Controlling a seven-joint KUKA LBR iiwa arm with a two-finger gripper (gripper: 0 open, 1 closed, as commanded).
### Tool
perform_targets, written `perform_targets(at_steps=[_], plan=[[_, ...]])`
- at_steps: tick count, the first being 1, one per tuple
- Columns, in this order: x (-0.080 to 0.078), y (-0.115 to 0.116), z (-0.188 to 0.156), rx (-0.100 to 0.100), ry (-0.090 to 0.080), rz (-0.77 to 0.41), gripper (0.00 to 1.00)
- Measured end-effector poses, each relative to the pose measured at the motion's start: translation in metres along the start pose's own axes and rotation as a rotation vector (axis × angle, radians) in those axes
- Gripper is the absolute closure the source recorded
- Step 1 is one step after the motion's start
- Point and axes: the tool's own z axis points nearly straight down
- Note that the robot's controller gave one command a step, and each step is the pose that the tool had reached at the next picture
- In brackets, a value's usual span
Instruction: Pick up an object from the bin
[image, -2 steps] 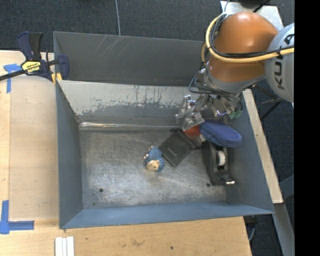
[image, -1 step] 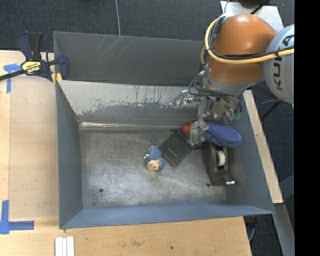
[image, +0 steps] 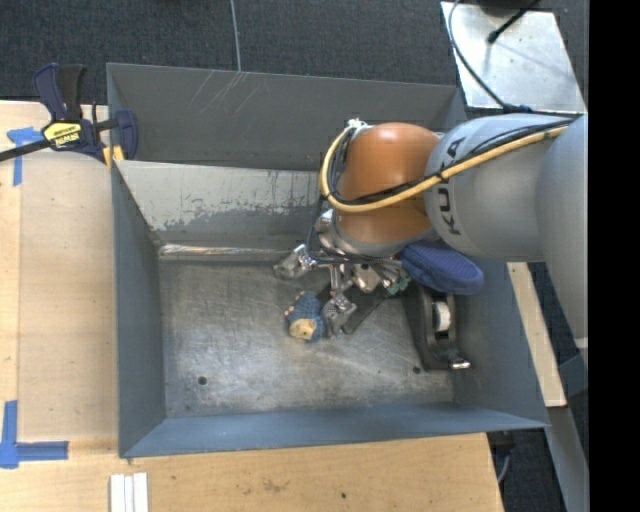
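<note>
Standing over the grey metal bin (image: 140, 330), I see the gripper (image: 335, 298) down low near the middle of the floor, under the arm's orange cover (image: 385, 185). Its metal parts are tangled in shadow, so I cannot tell how far open it is or whether it has hold of anything. The nearest thing is a small blue-and-tan object (image: 303, 322) lying on the floor just beside the gripper's lower left, seemingly touching it or nearly so. To the right lie a dark blue soft-looking pad (image: 445, 268), partly under the arm, and a black flat object with a white patch (image: 438, 325) against the right wall. I judge the small blue-and-tan piece to be the likely target, and the grasp not yet secured. To do this well, the gripper should be centred over that piece rather than beside it, and should close only once the piece sits squarely in the gap. A straight lift would then keep it from slipping. Pushing sideways risks nudging the little thing away across the bare floor.
</note>
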Motion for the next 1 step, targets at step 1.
perform_targets(at_steps=[1], plan=[[0.0020, 0.0243, -0.0024, 0.002, -0.005, -0.345, 0.00]])
